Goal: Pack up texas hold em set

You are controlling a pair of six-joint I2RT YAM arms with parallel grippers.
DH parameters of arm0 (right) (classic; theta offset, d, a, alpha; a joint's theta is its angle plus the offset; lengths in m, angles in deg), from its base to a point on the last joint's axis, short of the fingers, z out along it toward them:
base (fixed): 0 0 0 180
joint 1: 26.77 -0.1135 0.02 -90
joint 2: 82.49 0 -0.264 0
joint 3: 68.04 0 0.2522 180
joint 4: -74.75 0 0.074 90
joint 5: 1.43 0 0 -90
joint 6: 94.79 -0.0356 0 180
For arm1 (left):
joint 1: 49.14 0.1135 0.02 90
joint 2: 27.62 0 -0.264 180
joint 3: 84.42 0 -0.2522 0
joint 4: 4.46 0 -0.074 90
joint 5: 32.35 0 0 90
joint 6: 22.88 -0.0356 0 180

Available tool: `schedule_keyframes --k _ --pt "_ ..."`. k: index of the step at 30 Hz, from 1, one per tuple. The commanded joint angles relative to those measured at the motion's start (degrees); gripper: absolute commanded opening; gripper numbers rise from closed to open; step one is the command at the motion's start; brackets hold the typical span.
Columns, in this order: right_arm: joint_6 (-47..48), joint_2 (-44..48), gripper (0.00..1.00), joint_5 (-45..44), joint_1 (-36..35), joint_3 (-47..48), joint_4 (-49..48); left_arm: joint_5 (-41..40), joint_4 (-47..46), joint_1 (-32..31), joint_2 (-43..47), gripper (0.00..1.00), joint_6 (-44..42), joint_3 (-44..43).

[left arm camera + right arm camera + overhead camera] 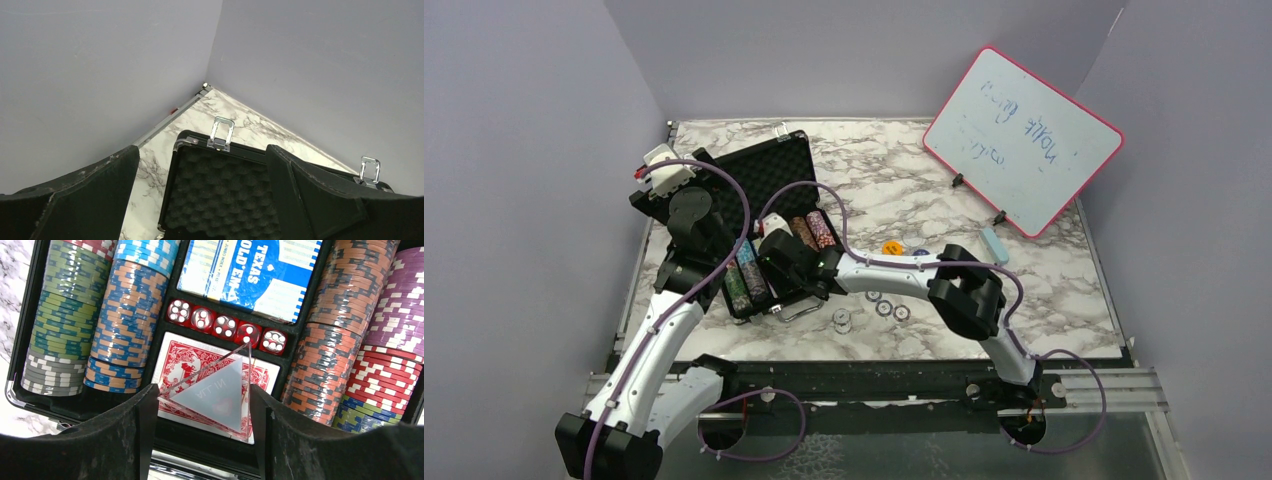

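Note:
The black briefcase (769, 175) lies open on the marble table, lid back, foam lining (220, 195) showing in the left wrist view. Its tray holds rows of multicoloured chips (125, 315), a red-backed card deck (175, 360), a blue card box (250, 270) and red dice (225, 327). My right gripper (202, 410) is opening around a clear triangular "ALL IN" marker (215, 390), just over the red deck. My left gripper (202, 200) is open and empty above the lid. An orange round button (891, 247) lies on the table right of the case.
A pink-framed whiteboard (1022, 140) leans at the back right with a light blue eraser block (993, 245) in front of it. Loose clear round markers (884, 308) and another (841, 321) lie by the case's front. Grey walls close in the left and back.

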Motion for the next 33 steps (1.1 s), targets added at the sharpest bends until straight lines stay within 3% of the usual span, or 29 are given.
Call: schedule_keyframes --k 1,6,11,17,21,25,33 --pt "0.25 -0.61 0.69 -0.27 -0.89 2.09 0.94 2.08 1.52 0.85 0.66 0.99 2.02 -0.82" --pt "-0.79 1.63 0.83 0.04 -0.86 3.16 2.98 3.03 1.75 0.83 0.30 0.99 2.50 -0.70" --pt "-4.74 7.69 0.82 -2.76 -0.80 -0.45 2.47 3.51 2.14 0.83 0.20 0.99 2.77 -0.73" --pt "-10.75 20.57 0.79 -10.21 1.07 -13.38 0.12 6.75 2.46 0.80 0.00 0.99 2.99 -0.81" --pt "-14.51 28.36 0.79 -14.44 6.00 -21.74 2.89 11.39 2.38 0.86 -0.42 0.99 2.57 -0.80" --pt "-16.76 32.42 0.79 -11.39 14.12 -29.88 4.49 16.22 2.40 0.82 -1.35 0.99 2.22 -1.20" --pt "-14.61 29.88 0.81 -6.04 27.64 -34.03 4.01 23.71 2.01 0.79 -2.46 0.99 1.24 -1.51"
